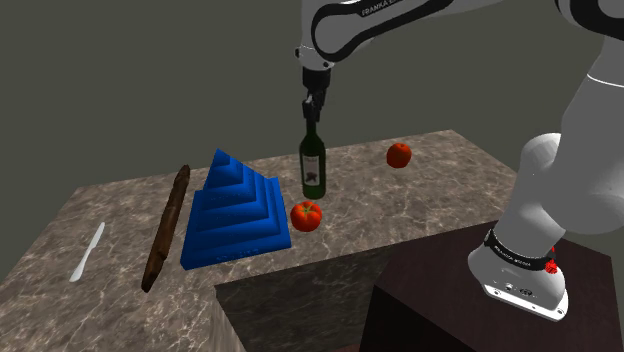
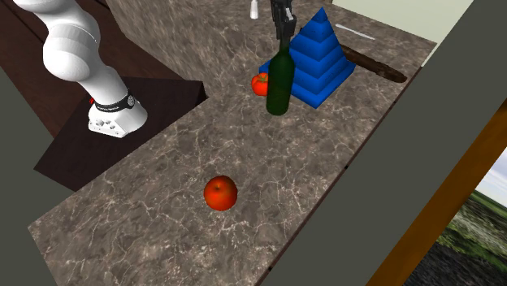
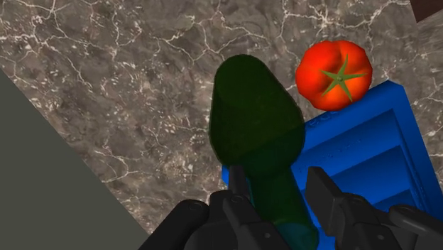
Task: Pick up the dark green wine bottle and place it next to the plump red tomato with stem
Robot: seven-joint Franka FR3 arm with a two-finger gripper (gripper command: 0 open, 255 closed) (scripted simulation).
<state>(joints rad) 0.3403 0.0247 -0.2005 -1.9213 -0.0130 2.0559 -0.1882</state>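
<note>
We hold bottle by neck, gripper clenched on it, so it stands upright just beside tomato.

A grey-brown marble counter carries several things. A blue stepped pyramid stands near the middle of it. Beside the pyramid, toward the shoulder view's left, a long brown rolling pin lies flat, and farther left, well apart, lies a small white knife. A round red fruit sits alone toward the counter's far end, well apart from the pyramid. A plain grey wall rises behind the counter. In the second exterior view, a brown wooden frame crosses the lower right corner, with green grass beyond it.
</note>
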